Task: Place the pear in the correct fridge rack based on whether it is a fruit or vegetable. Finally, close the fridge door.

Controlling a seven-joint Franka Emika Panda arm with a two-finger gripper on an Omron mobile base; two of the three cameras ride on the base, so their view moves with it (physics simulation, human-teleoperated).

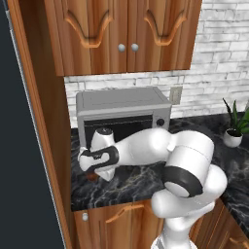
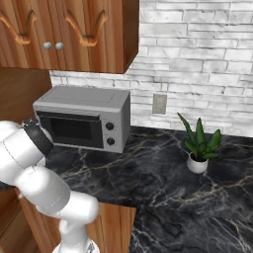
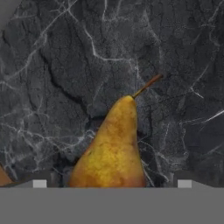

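The pear [image 3: 111, 148] lies on the black marble counter [image 3: 52, 65], yellow-brown with a thin stem [image 3: 148, 83] pointing away from the hand. My gripper [image 3: 111, 183] is open and hangs just over the pear's wide end, one fingertip [image 3: 39, 183] on each side of it and not closed on it. In the left base view the hand [image 1: 97, 160] reaches down in front of the microwave, and a brownish bit of the pear [image 1: 91, 176] peeks out under it. The dark slate-grey fridge door [image 1: 19, 170] stands along the left edge.
A grey microwave [image 1: 121, 114] stands on the counter right behind the hand, under wooden wall cabinets [image 1: 126, 34]. A potted plant [image 2: 198, 146] sits far to the right. A wooden side panel [image 1: 48, 121] separates counter and fridge. An orange sliver [image 3: 3, 177] shows beside the pear.
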